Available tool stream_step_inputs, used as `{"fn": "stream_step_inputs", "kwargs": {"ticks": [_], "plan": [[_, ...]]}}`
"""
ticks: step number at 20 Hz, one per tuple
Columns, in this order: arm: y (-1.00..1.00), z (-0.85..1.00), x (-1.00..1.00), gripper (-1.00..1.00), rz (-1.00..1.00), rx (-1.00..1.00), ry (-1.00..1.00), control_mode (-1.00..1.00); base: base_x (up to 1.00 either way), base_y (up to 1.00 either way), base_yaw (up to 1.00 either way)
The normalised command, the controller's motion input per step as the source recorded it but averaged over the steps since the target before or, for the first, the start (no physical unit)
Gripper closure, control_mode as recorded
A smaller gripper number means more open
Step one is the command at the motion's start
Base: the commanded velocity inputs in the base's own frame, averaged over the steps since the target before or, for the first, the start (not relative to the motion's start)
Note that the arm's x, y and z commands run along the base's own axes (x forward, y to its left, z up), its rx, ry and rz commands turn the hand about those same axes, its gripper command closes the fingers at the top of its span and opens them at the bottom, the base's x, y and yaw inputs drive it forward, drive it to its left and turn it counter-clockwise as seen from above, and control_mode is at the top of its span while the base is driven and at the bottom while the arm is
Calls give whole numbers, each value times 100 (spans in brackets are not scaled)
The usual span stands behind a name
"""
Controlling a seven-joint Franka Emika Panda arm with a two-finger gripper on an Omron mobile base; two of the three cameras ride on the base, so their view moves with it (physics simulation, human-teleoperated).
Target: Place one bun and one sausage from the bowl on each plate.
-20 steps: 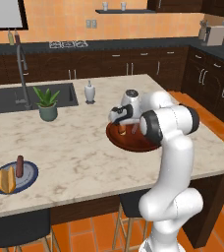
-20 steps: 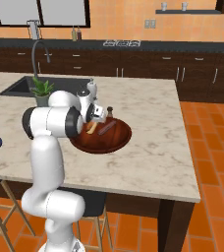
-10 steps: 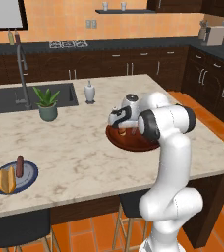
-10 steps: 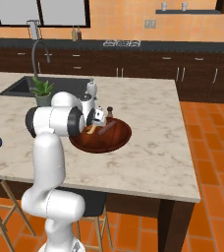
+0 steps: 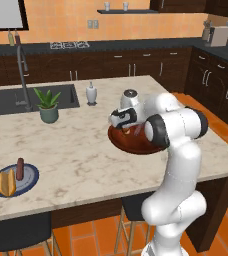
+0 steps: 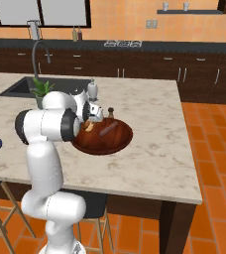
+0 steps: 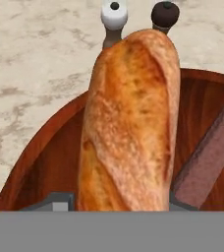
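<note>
The gripper is down in the bowl, which sits on the marble counter toward its right side as the left base view shows it. In the hand view a bun lies lengthwise between the two fingers, its long axis running straight away from the camera, far end toward two shakers standing just beyond the bowl's rim. The fingers stand on either flank of the bun at its near end and hold it. The bun is raised off the bowl's floor.

Beside it, on the right in the hand view, a sausage lies slanted, its far end angling up and right, away from the bun. In the right base view this sausage lies near the bowl's middle, pointing diagonally toward the dark shaker behind the rim, and the bun shows as a pale patch under the hand.

At the counter's near left corner in the left base view, a blue plate carries a second bun and a second sausage side by side, both long axes running roughly front to back. A potted plant stands by the sink, with a white dispenser to its right.
</note>
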Motion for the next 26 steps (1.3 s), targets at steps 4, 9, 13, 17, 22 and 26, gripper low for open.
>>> {"fn": "stream_step_inputs", "kwargs": {"ticks": [4, 9, 13, 17, 22, 26], "plan": [[20, 99, -100, 100, -7, 10, 0, -100, 0, 0, 0], [-45, 45, -100, 100, -21, 11, 10, -100, 0, 0, 0], [-30, 64, -100, 100, -1, 0, 29, -100, 0, 0, 0], [-8, 8, -100, 100, 9, -3, 28, -100, 0, 0, 0], [2, -19, -100, 100, 28, -6, -7, -100, 0, 0, 0], [0, -9, -100, 100, 21, 1, -24, -100, 0, 0, 0]]}}
